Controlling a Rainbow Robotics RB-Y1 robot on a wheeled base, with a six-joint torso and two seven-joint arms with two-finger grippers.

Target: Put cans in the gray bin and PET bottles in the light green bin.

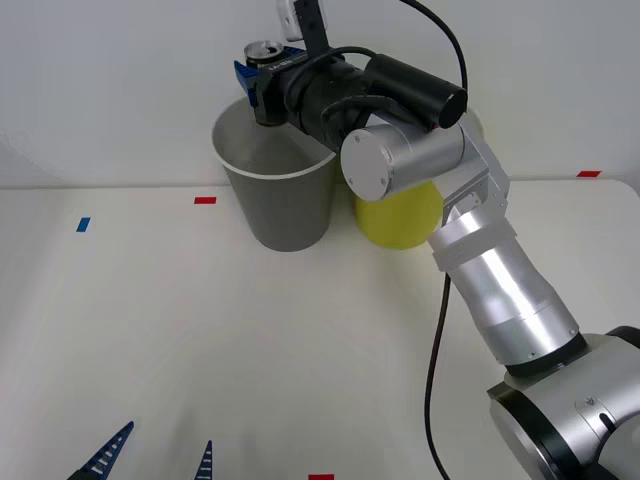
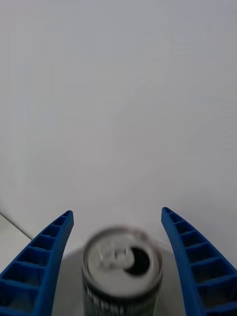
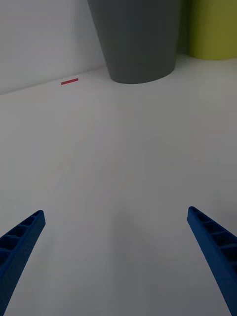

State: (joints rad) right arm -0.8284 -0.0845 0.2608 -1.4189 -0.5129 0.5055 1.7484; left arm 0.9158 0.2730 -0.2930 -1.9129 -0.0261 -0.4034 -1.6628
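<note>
A silver can [image 1: 263,50] with a pull-tab top hangs upright over the mouth of the gray bin [image 1: 285,200], at the back of the table. My right gripper [image 1: 262,80] is around it, reaching in from the right. In the right wrist view the can [image 2: 122,269] is blurred and sits between the blue fingers [image 2: 47,256] with a gap on each side, so the right gripper [image 2: 117,215] is open. The light green bin [image 1: 400,215] stands just right of the gray one, partly behind my right arm. My left gripper [image 1: 168,437] rests open near the table's front edge.
In the left wrist view the gray bin [image 3: 138,39] and the light green bin [image 3: 215,29] stand far off across bare white table [image 3: 118,158]. Red tape marks [image 1: 205,200] and a blue one [image 1: 83,224] lie on the table. A white wall rises behind the bins.
</note>
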